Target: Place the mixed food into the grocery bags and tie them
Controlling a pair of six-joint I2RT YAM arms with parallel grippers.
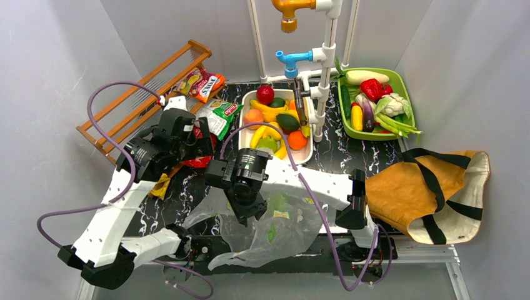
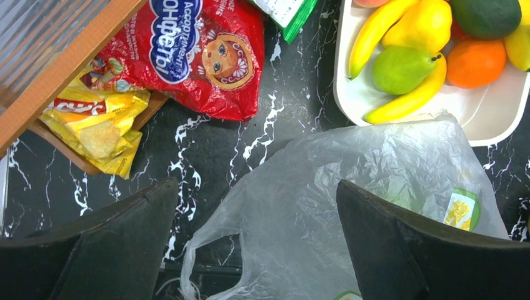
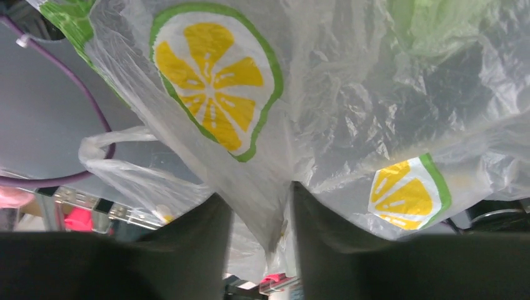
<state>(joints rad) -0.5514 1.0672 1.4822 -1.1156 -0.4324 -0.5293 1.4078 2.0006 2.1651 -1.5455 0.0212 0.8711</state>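
Clear plastic bag (image 3: 350, 94) with green-rimmed yellow lemon slices; black white-veined tabletop (image 2: 294, 94)

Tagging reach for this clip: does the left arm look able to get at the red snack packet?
Probably yes: the left gripper hangs open, and the red snack packet lies uncovered just ahead, only the wooden rack crowding one edge.

Bare table (image 2: 294, 106) btwn red packet (image 2: 206, 56) & white tray (image 2: 487, 115), prob. passable.
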